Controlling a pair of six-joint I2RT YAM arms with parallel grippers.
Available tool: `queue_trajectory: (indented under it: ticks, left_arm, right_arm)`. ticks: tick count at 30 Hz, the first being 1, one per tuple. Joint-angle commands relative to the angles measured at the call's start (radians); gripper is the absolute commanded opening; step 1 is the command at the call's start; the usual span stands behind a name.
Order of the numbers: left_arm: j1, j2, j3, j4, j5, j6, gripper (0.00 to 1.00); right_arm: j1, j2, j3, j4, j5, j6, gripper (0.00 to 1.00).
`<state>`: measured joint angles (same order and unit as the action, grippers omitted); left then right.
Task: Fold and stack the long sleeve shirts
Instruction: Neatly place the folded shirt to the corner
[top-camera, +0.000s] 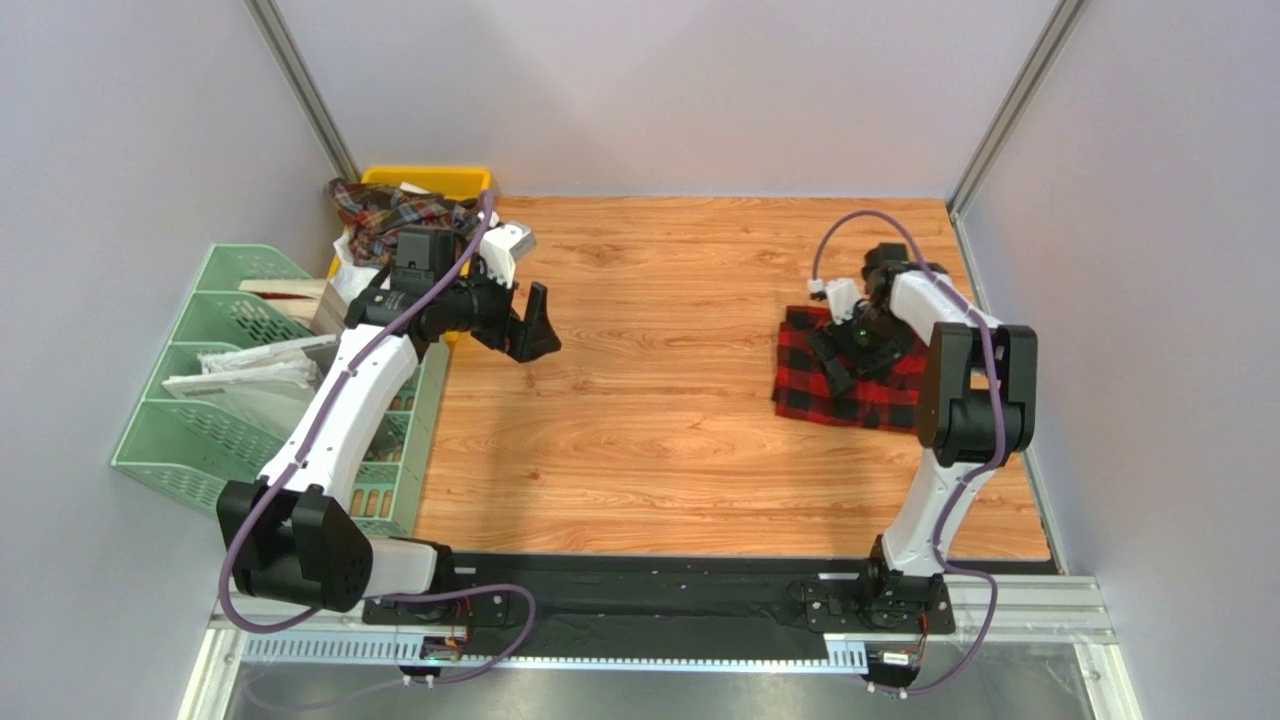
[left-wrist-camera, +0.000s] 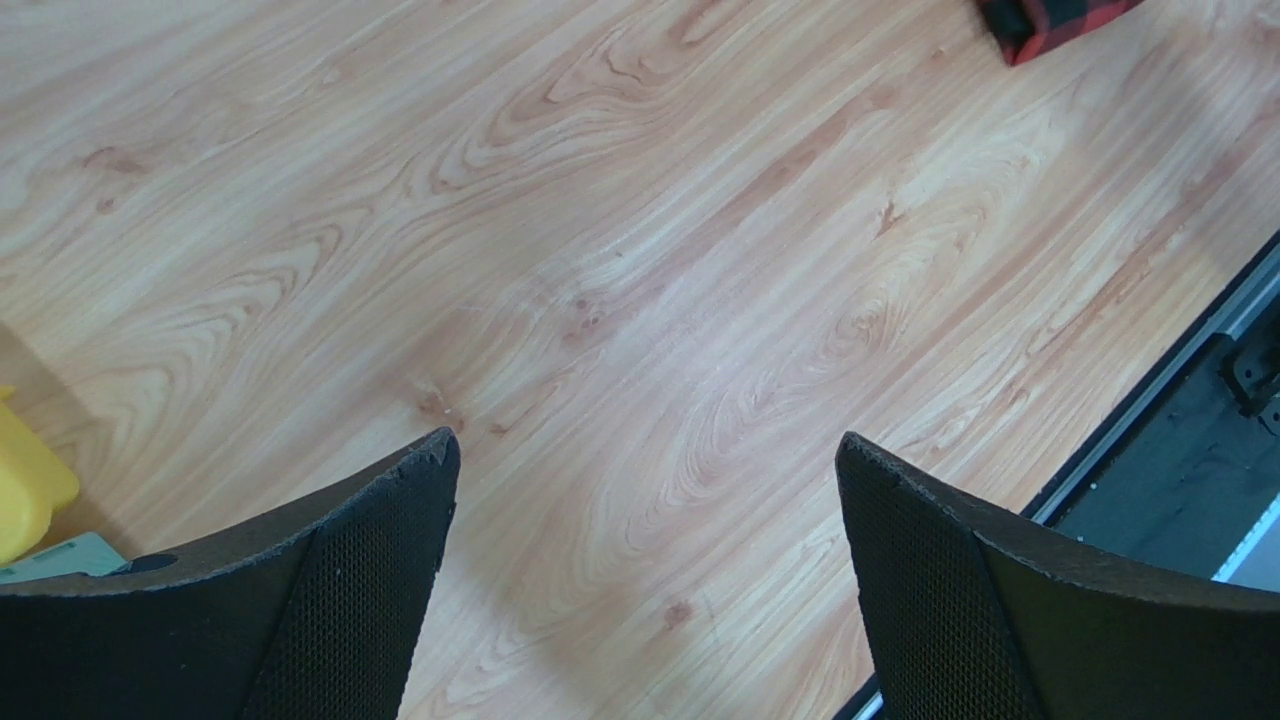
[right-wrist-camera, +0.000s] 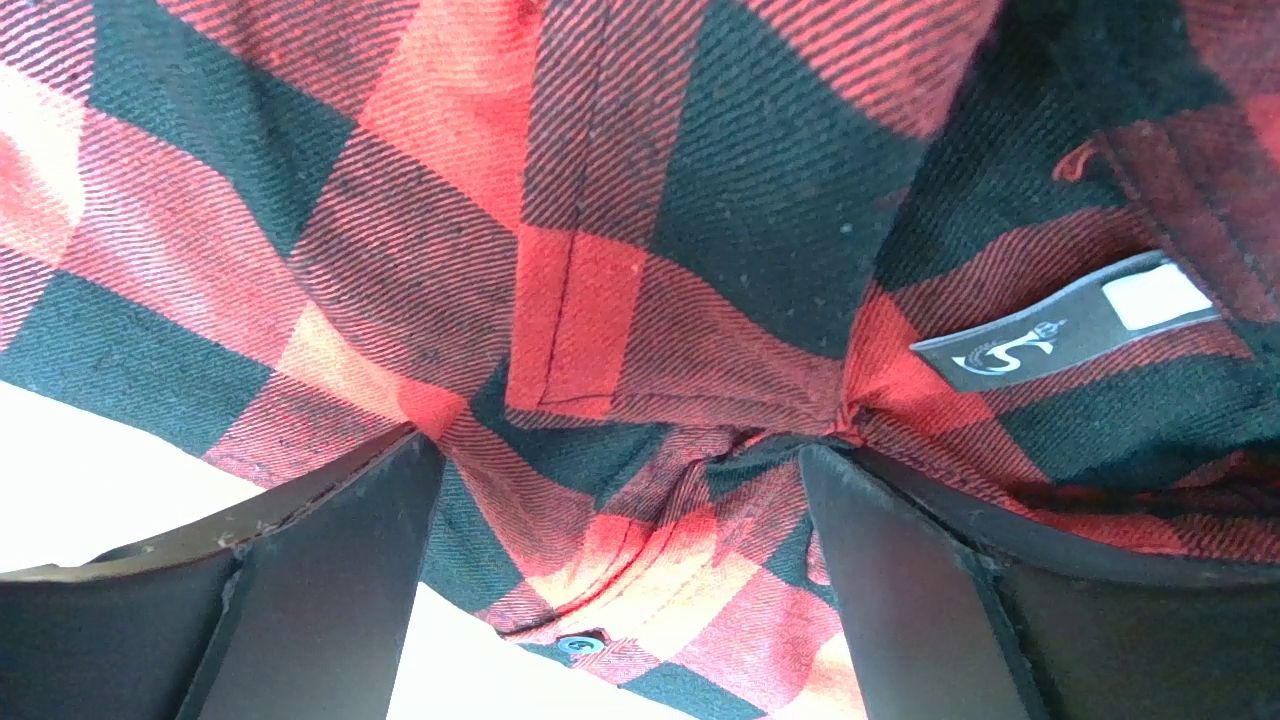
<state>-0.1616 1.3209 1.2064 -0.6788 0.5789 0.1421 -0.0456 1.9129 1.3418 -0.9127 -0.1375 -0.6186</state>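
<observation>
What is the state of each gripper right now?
Left gripper: open, holding nothing.
Right gripper: open, right over the red shirt, not shut on it.

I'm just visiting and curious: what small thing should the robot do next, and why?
Probably swing the left gripper to the yellow bin for the plaid shirt heaped there. It hangs open and empty over the table, while the red-and-black shirt looks folded under the open right gripper.

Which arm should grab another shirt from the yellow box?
Left: the left gripper, open, hangs beside the yellow plastic bin of plaid shirts; the right gripper sits over the folded red-and-black checked shirt.
</observation>
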Motion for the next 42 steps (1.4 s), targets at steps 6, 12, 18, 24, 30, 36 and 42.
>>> queue_trajectory:
  ticks: [6, 12, 18, 24, 30, 36, 42]
  left_arm:
    - [0.004, -0.025, 0.047, -0.002, 0.009, 0.054, 0.99]
    - [0.004, -0.038, 0.07, -0.007, -0.008, 0.042, 0.99]
    - [0.004, -0.094, 0.058, 0.03, -0.021, -0.013, 0.99]
    - [0.004, -0.12, 0.053, 0.022, -0.01, -0.044, 0.99]
    - [0.004, -0.157, 0.039, 0.021, -0.025, -0.039, 0.99]
    - [0.005, -0.17, 0.022, 0.008, -0.043, -0.015, 0.99]
    - [0.008, -0.158, 0.022, 0.015, -0.057, -0.009, 0.99]
  right_arm:
    - [-0.168, 0.175, 0.163, -0.17, 0.004, -0.265, 0.96]
    - [-0.186, 0.074, 0.264, -0.204, -0.004, -0.21, 0.98]
    - [-0.214, -0.175, 0.119, -0.201, -0.047, 0.132, 1.0]
    - [-0.215, -0.261, -0.145, -0.154, 0.042, 0.227, 1.0]
    - [-0.212, -0.215, -0.243, -0.063, 0.061, 0.315, 1.0]
    - [-0.214, -0.115, -0.179, 0.029, 0.065, 0.344, 1.0]
    - [-0.214, 0.017, -0.046, 0.09, 0.056, 0.347, 1.0]
